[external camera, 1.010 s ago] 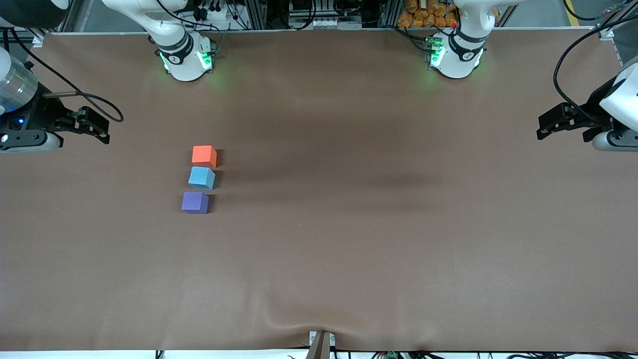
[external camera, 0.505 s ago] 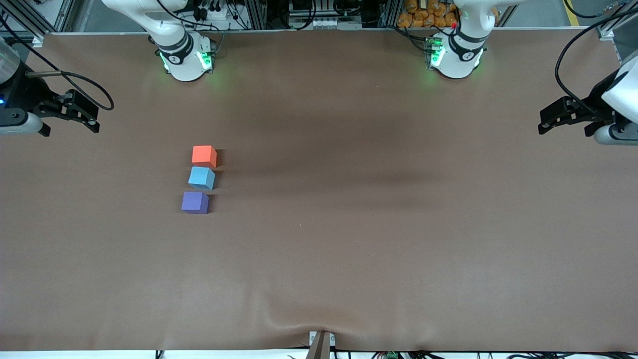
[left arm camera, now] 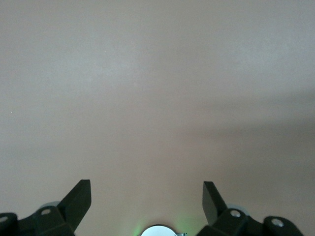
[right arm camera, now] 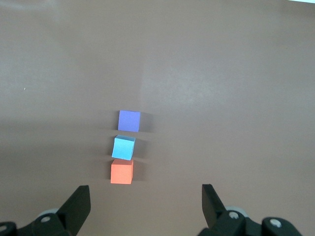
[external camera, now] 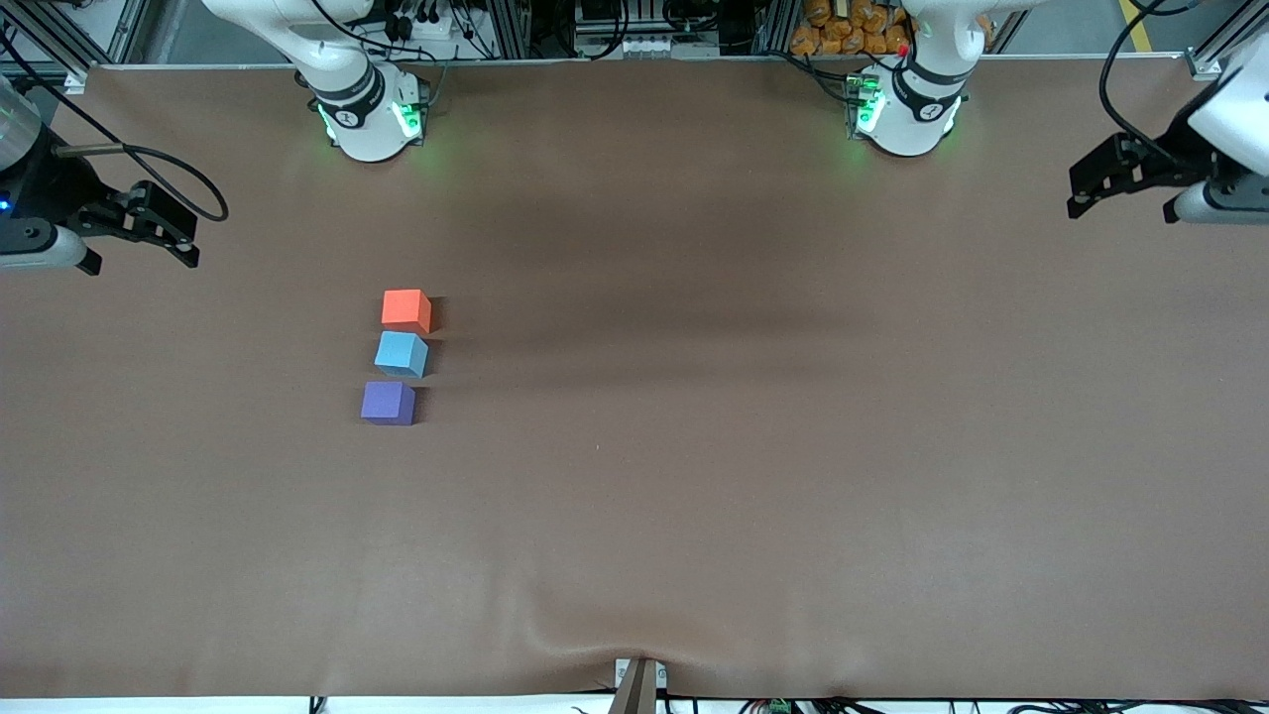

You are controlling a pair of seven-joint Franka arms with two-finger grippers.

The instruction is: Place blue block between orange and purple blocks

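Looking across the last second, we see both arms pulling away from the work: the right gripper (external camera: 169, 233) has lifted from a lower spot at its edge of the table and then held, while the left gripper (external camera: 1115, 183) has kept rising at the left arm's end of the table. The three cubes have not shifted at all.

We judge the placing done. The blue block (external camera: 402, 354) sits on the table (external camera: 744, 476) between the orange block (external camera: 406, 309) and the purple block (external camera: 388, 403), in a short line toward the right arm's end: orange farthest from the front camera, purple nearest, blue in the middle. Blue is turned slightly askew and looks close to both neighbours; we cannot tell whether it touches them. What remains, in our view, is only the retreat.

The right gripper hangs over bare cloth well apart from the cubes, its jaws spread wide and empty; its wrist camera looks back at the row of three. The left gripper hovers over bare table, jaws likewise spread and holding nothing.
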